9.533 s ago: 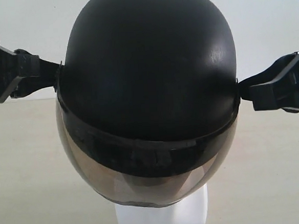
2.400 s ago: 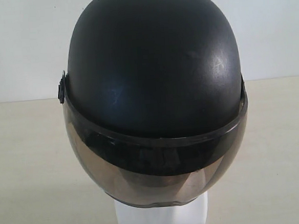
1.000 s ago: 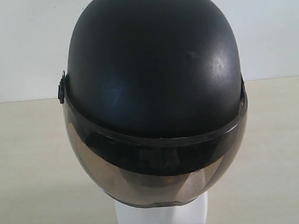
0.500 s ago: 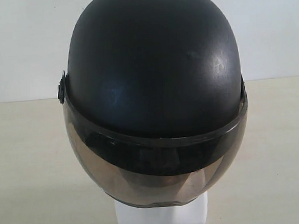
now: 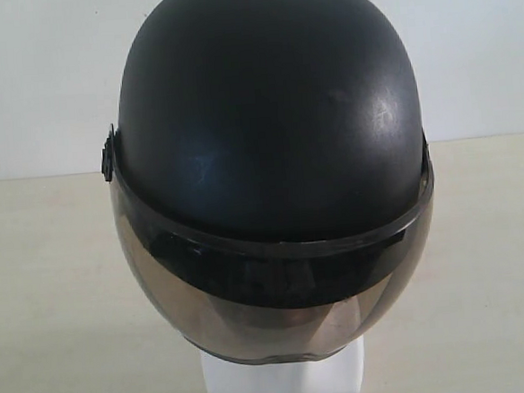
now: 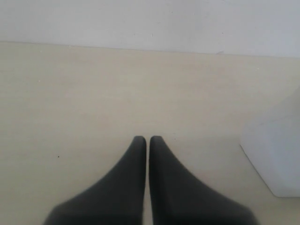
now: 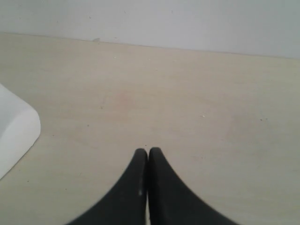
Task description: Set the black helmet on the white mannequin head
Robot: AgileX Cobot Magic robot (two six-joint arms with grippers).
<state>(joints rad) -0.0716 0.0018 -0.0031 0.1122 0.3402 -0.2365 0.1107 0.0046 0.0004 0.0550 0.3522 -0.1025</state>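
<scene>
Under helmet (image 5: 265, 115), mostly hidden mannequin head (image 5: 284, 382)

The left claw (image 6: 148, 138), jaws together, hangs over the pale table (image 6: 70, 93) near the white mannequin head's base (image 6: 276, 154).

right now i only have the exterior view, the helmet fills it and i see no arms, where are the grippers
observer: the left gripper is out over the table, jaws shut on nothing
operator: and the right one
observer: the right gripper is shut and empty too
operator: how near the head are they
observer: neither touches it. The white mannequin head shows only as a corner of its base at the edge of each wrist view, apart from the fingertips
</scene>
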